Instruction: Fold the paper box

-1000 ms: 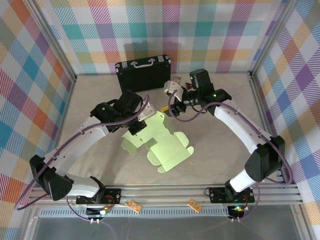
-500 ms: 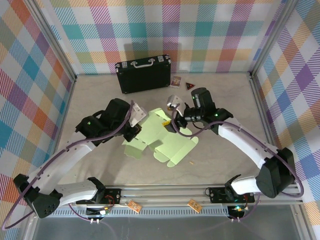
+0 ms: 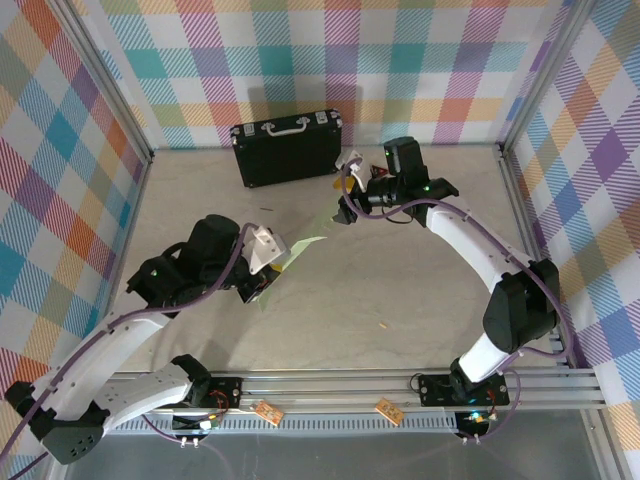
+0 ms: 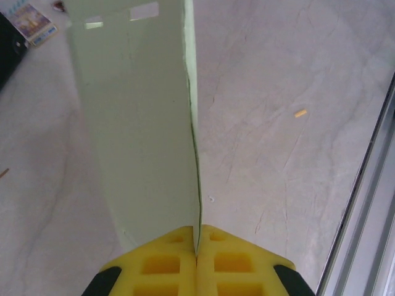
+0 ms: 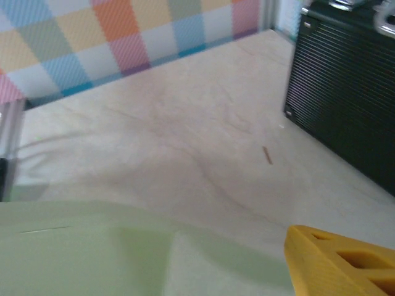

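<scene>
Cardstock of the paper box [image 4: 136, 123], pale green, thin and matte, ran straight out from the left claw [image 4: 197, 262], whose blocky yellow fingers [image 4: 163, 266] were pressed together on one edge of it. From above, the sheet appeared as a narrow tilted sliver, lifted off the table [image 3: 420, 290] at the held end. Pinching it by an edge probably served to stand it up so a panel could be bent along a crease. Two small slots showed near its far end.

The right claw [image 3: 347, 190] hovered just beside the black case [image 3: 288, 150], a ribbed hard shell with a metal handle, and apart from the card's upper end. Its one visible finger [image 5: 336, 262] sat far to the side of the wrist view, so the jaws seemed spread, with nothing clamped. That likely left it ready to press a flap.
</scene>
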You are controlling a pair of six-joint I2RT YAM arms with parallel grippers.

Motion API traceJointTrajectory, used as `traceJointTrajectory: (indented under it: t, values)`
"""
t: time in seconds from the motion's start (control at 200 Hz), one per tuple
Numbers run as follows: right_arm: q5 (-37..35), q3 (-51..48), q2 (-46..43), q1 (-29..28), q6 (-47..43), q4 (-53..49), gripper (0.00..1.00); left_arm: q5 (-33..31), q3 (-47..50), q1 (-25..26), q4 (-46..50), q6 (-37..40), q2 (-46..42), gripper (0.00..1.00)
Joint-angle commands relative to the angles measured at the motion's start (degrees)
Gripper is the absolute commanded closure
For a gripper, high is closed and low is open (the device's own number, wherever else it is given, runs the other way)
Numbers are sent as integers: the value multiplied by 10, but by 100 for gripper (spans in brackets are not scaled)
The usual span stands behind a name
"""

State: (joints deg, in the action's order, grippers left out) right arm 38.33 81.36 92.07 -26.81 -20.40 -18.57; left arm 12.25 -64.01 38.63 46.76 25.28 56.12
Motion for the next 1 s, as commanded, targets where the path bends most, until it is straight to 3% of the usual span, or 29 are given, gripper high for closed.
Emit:
traceJointTrajectory:
  t: [0.0,0.095,0.45,0.53,0.73,0.895,0.995]
  values:
    - [118,-17,-37,-4,-20,15,24,-19,-42,10,31,27,42,100]
    - [140,-36,-67,-4,-28,44,18,-46,-68,10,49,39,69,100]
    - [169,-49,-175,-6,-145,-51,13,-121,-171,9,118,95,114,100]
    - [161,-42,-192,-6,-130,-40,13,-122,-193,9,135,110,119,100]
    - [2,13,-179,-6,-98,-39,18,-99,-211,10,148,133,112,100]
    - [3,58,-142,-6,-138,-84,22,-75,-224,11,161,144,115,100]
    - [54,70,-125,-6,-162,-101,24,-70,-229,10,161,143,116,100]
